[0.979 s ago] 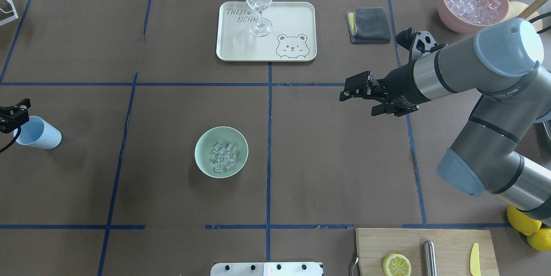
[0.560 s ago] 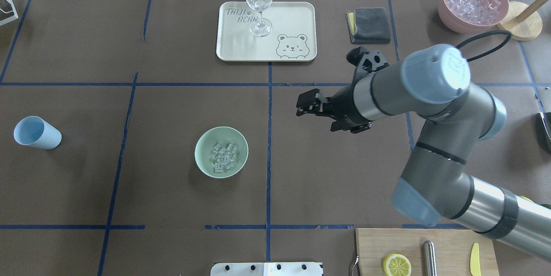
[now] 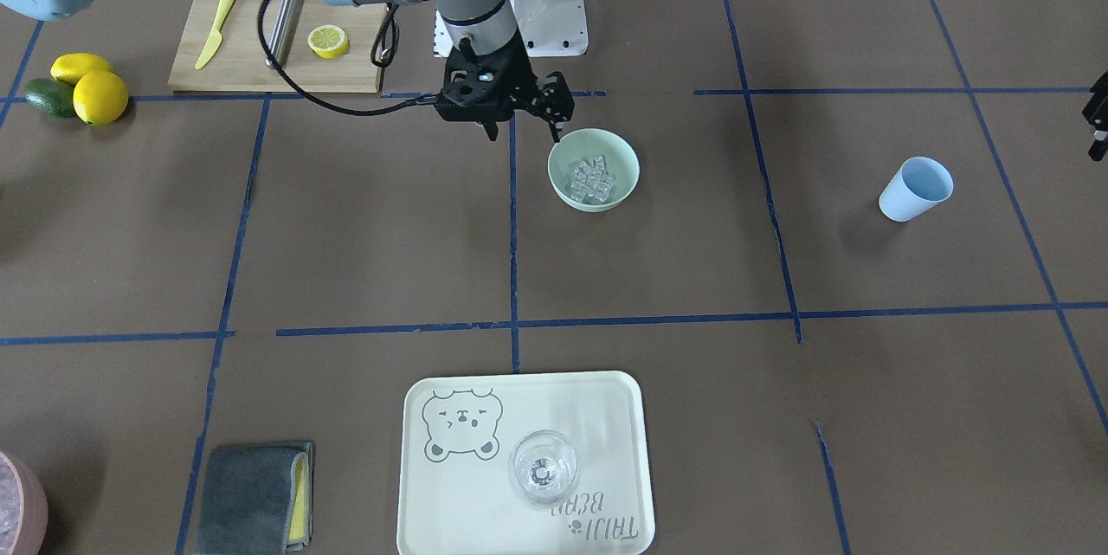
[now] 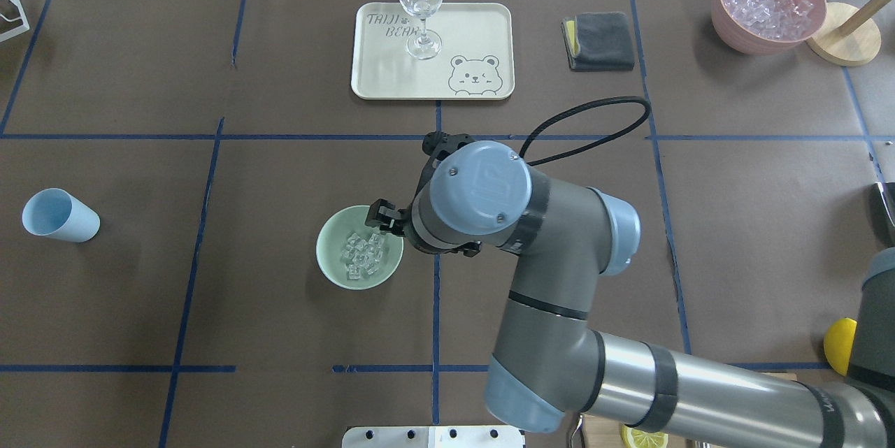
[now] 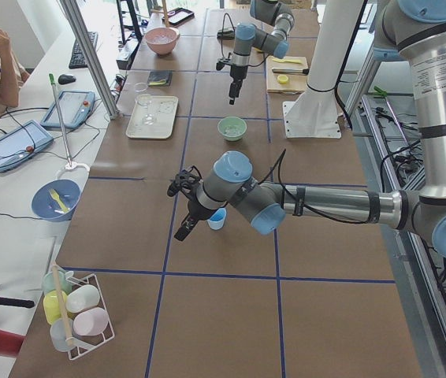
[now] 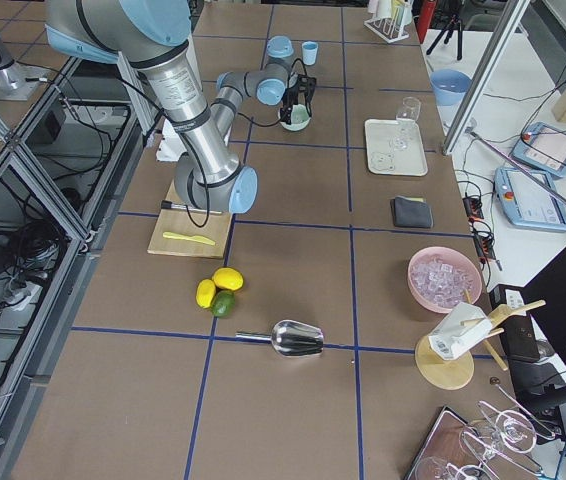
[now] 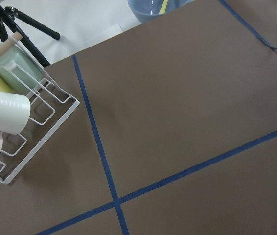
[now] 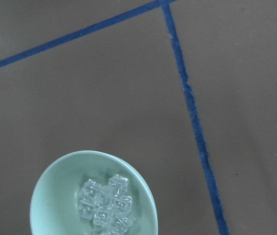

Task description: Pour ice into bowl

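The mint-green bowl (image 4: 321, 249) stands on the table with a small heap of clear ice (image 4: 362, 254) inside it. The ice (image 8: 105, 205) sits in the bowl (image 8: 55, 196) at the bottom left of the right wrist view. My right gripper (image 3: 525, 129) hangs open and empty beside the bowl (image 3: 630, 178), one finger (image 3: 557, 132) just above its rim. In the overhead view the wrist hides most of it. My left gripper (image 3: 1098, 118) shows only partly at the front view's edge, apart from the blue cup (image 3: 916, 188); it is open.
A cream tray (image 4: 475, 29) carries a wine glass (image 4: 420, 4) at the back. A grey cloth (image 4: 599, 40) and a pink container of ice (image 4: 769, 4) stand at the back right. A cutting board (image 3: 277, 53) and lemons (image 3: 86, 87) lie near the robot's base. A white rack (image 7: 26, 127) holds cups.
My right arm has swung left across the table, bringing its open gripper to the bowl's rim. The left gripper has left the overhead view. Bowl and cup have not moved.
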